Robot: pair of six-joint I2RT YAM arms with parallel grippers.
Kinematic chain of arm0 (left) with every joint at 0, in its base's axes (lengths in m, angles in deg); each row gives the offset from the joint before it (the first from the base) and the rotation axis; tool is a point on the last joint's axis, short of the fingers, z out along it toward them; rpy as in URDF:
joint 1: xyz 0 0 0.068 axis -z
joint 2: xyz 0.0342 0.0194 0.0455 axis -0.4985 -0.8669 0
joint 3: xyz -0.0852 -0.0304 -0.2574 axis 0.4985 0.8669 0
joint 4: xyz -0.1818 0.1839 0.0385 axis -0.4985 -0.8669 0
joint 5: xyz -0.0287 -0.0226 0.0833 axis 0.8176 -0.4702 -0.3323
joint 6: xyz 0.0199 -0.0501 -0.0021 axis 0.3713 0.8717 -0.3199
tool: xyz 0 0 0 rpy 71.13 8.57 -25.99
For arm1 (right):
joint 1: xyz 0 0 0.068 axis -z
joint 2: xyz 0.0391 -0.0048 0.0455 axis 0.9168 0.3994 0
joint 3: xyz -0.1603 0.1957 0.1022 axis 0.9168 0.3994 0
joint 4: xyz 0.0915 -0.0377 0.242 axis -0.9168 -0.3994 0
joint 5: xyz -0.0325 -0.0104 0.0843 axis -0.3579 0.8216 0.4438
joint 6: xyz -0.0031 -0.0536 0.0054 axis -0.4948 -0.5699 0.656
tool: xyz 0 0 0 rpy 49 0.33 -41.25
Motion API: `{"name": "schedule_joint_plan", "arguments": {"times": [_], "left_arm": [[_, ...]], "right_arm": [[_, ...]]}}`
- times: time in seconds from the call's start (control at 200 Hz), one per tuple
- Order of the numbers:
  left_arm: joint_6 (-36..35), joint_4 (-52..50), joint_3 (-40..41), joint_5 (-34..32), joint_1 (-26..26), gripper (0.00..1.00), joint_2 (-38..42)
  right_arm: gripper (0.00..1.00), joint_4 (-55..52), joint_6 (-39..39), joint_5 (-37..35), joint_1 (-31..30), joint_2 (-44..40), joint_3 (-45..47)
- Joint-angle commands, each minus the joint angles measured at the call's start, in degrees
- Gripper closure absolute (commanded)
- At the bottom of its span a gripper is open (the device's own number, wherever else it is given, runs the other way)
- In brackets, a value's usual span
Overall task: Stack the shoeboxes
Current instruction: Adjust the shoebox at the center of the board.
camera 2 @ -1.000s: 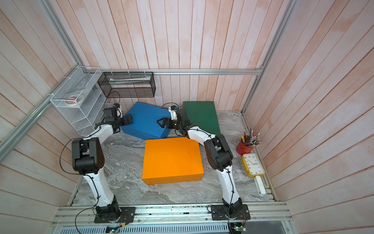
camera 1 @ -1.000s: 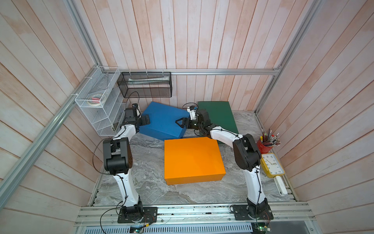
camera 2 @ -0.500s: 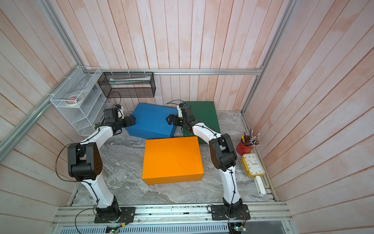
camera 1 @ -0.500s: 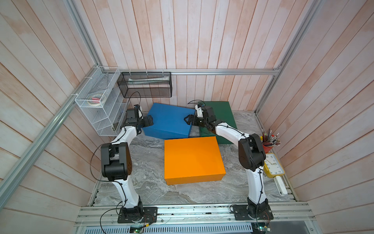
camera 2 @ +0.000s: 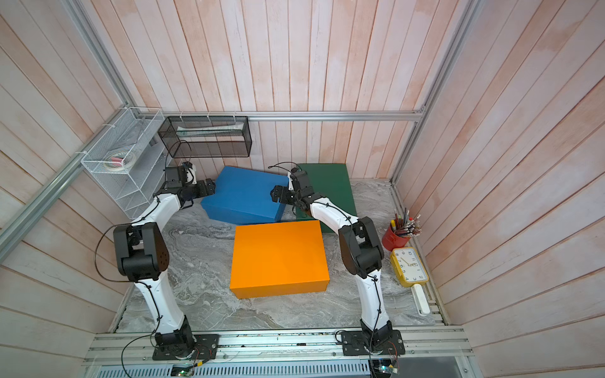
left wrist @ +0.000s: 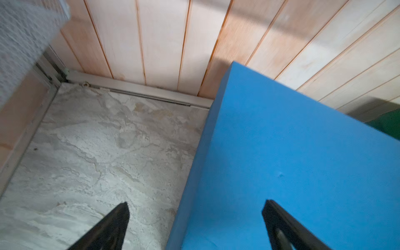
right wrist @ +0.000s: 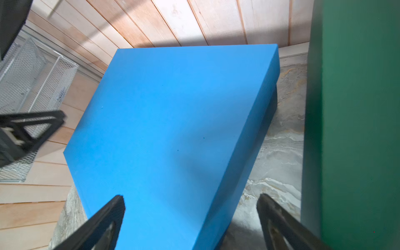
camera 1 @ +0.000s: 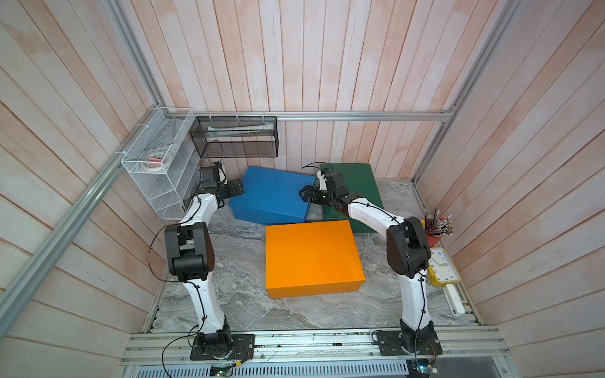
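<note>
Three shoeboxes lie on the marble table in both top views. The blue shoebox (camera 1: pixel 271 196) (camera 2: pixel 244 193) sits askew at the back, the dark green shoebox (camera 1: pixel 360 176) (camera 2: pixel 330 183) lies to its right by the back wall, and the orange shoebox (camera 1: pixel 311 255) (camera 2: pixel 278 255) is in front. My left gripper (camera 1: pixel 240 189) (left wrist: pixel 195 205) is open at the blue box's (left wrist: pixel 292 162) left end, its edge between the jaws. My right gripper (camera 1: pixel 302 193) (right wrist: pixel 191 198) is open astride the blue box's (right wrist: pixel 173 119) right edge, beside the green box (right wrist: pixel 357 119).
A black mesh basket (camera 1: pixel 235 137) hangs on the back wall above the blue box. A white wire rack (camera 1: pixel 157 163) is fixed to the left wall, close to my left arm. A red pencil cup (camera 1: pixel 432 239), a yellow clock (camera 1: pixel 443 266) and a white bar (camera 1: pixel 455 297) line the right edge.
The blue box has shifted right toward the green box and turned a little. My right gripper moved with its right end, and both grippers stayed open.
</note>
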Motion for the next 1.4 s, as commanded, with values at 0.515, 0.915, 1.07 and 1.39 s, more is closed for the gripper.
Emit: {"name": "schedule_joint_plan", "arguments": {"times": [0.515,0.915,1.07,1.39], "left_arm": [[1.27,-7.52,-7.98,10.60,-1.72,0.00,-7.19],[4.61,3.04,9.46,12.39,-0.09,0.00,2.06],[5.06,4.75,13.68,11.77,0.24,0.00,4.96],[4.30,-1.66,5.51,10.72,-3.87,0.00,0.32]], "right_arm": [[0.02,-15.84,7.80,-4.17,-2.93,10.11,-14.78],[0.02,-12.38,3.56,4.14,0.64,15.27,-21.62],[0.02,-13.42,1.95,4.69,1.06,17.75,-25.64],[0.02,-21.67,4.49,-2.50,0.73,18.06,-27.08]]}}
